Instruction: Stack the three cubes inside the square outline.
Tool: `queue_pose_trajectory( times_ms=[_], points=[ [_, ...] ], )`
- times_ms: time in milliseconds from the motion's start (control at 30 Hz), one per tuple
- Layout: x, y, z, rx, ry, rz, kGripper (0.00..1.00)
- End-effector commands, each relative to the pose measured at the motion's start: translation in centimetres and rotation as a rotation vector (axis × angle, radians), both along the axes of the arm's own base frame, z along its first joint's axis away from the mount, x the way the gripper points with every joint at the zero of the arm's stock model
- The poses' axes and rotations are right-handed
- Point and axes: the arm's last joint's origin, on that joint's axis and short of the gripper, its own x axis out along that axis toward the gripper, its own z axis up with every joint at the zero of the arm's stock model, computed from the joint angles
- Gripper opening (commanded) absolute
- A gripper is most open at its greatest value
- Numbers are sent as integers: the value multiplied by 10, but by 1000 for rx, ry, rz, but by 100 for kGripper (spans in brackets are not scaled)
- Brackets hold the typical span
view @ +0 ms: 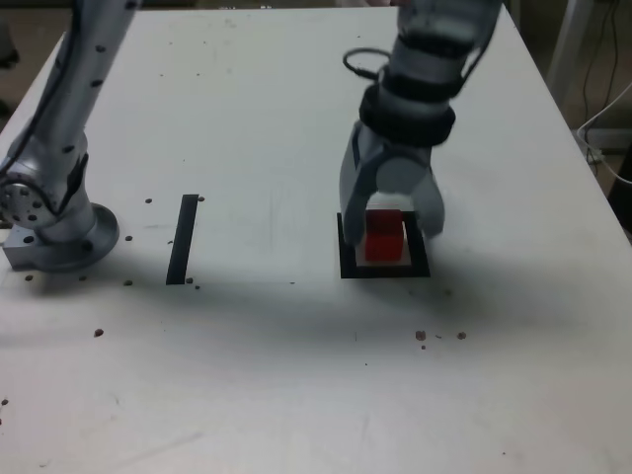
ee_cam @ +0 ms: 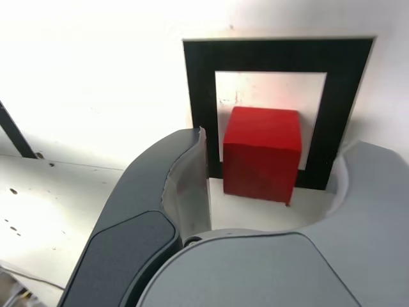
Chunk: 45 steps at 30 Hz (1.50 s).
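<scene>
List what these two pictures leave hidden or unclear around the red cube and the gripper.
- Yellow and green cubes: in neither view.
- Square outline, exterior view: its far side is hidden behind the gripper.
- Square outline, wrist view: one side is partly hidden by the red cube.
- Black strip: cut off at the wrist view's edge.

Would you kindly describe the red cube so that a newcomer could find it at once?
On the white table, find the black square outline under the grey gripper. The red cube sits in its white centre, between the open jaws, the only coloured block in view.
</scene>
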Motion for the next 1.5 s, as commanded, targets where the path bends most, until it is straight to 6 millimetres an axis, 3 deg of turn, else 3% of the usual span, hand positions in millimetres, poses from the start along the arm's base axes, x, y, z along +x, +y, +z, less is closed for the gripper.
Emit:
queue_pose_trajectory(
  times_ms=[0,333,667,1067,1233,1467],
  points=[
    [-5,9,8,9,-5,24,99],
    [-21,54,32,42,-20,131,99],
    [-24,92,45,55,-42,226,100],
    [-31,167,39,42,-24,372,99],
    [-23,193,31,32,-8,400,99],
    [-6,216,16,24,8,413,98]
  ],
)
